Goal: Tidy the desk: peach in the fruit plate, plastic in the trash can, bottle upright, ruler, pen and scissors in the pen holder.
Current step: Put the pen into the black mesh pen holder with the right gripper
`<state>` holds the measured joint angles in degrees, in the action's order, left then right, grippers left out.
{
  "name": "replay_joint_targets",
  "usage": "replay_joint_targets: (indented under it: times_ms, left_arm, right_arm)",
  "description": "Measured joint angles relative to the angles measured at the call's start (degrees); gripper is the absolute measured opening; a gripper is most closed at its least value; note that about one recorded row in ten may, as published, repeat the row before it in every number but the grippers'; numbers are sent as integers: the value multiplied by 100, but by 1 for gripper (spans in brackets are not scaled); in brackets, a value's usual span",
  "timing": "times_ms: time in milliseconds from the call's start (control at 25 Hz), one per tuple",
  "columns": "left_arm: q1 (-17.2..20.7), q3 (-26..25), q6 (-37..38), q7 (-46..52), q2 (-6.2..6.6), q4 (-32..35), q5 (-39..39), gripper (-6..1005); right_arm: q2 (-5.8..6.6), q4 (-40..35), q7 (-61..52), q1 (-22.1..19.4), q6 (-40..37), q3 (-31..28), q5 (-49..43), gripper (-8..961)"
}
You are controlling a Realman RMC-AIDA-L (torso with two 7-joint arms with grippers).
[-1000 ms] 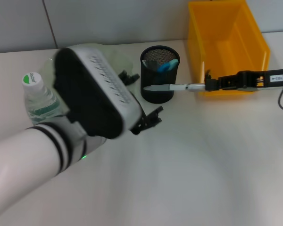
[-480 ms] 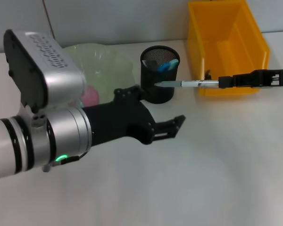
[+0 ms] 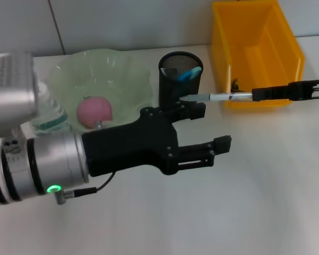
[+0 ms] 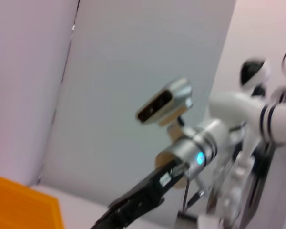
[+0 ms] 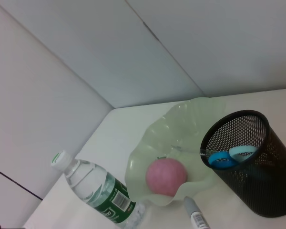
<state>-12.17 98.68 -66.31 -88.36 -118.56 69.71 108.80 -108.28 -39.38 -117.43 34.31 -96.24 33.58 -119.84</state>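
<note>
At my far left the bottle (image 3: 47, 114) stands upright on the surface (image 3: 244, 202), mostly hidden behind my left arm; my right wrist view shows its white cap and green label. Just beside it sits the pale green fruit plate (image 3: 122, 71) with the pink peach (image 3: 94, 110) inside. My left claw (image 3: 212, 130) hangs above the middle of the surface, empty, its black fingers (image 3: 202, 151) spread apart and pointing right. Behind it stands the black mesh pen holder (image 3: 171, 90), with blue scissors handles (image 3: 187, 74) showing at its rim. The pen (image 3: 215, 97) slants tip-down in the air, its tip close to the holder's right side. My right claw (image 3: 258, 94) is clamped on the pen's rear end, in front of the yellow trash can (image 3: 260, 58).
</note>
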Motion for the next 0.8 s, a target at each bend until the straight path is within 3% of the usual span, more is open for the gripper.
replay_joint_targets:
  times_ms: [120,200,240,400,560,800]
  left_arm:
    - [-173,-40,-289,-622,-1,-729,539,816]
    - [-199,-49,-301,-718,-6,-838,564,815]
    - [-294,-56,-301,-1046,-30,-1258,603,815]
    - [-441,-72,-340,-1565,-34,-1923,765,813]
    - [-444,-101,-460,-1799,-13,-2138,860,811]
    - [-400,-628,-1188,-1967,42,-2552,472,806]
  right_arm:
    - [19,-1,74,2,-46,0,-3,141]
    - [35,-30,95,12,-83,0,-4,142]
    - [44,-69,99,20,-119,0,-5,142]
    - [64,-391,91,62,-320,0,-5,143]
    - [89,-815,-93,184,-594,0,-130,143]
    - [209,-1329,-580,664,-768,-1,-706,144]
